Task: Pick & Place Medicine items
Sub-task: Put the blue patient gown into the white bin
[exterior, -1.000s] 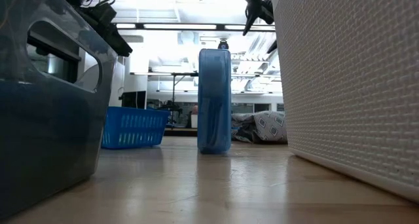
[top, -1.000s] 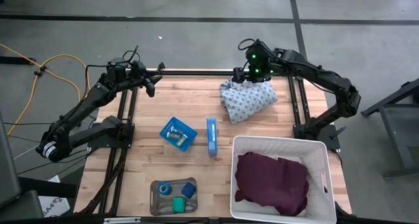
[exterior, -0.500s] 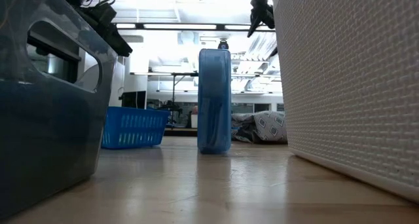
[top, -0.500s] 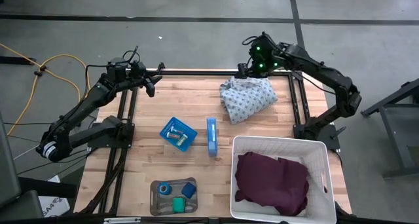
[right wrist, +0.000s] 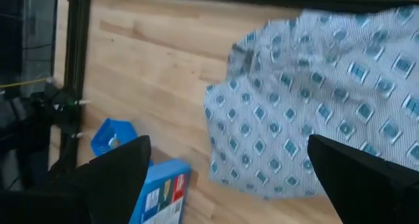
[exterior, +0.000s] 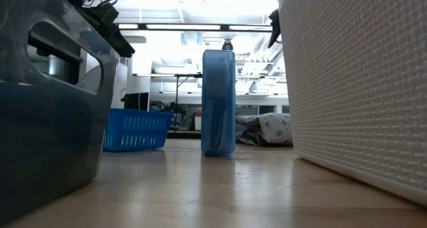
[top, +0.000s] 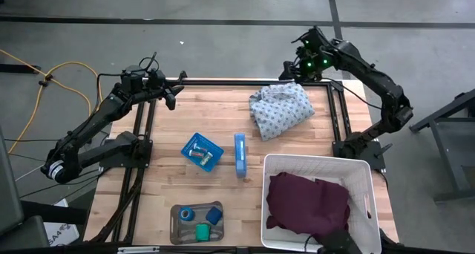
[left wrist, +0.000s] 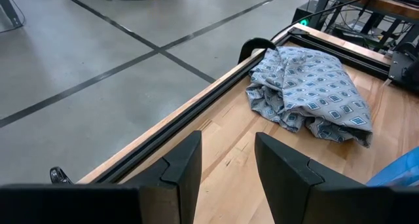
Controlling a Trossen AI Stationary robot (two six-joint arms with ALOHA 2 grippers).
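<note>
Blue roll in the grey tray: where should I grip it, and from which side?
Judging by the high view, the blue roll lies flat, hole up, in the grey tray beside the small blue block and green roll. Come straight down and pinch across its outer rim, fingers placed away from the block and tray wall.

Two arms, matte black, jointed tubular links on black frame mounts; left arm (top: 89, 131) with thin black cables looped at the wrist; right arm (top: 371, 83) with green indicator lights (lit, near the wrist); left gripper fingers (left wrist: 185, 168) dark, flat, angular
</note>
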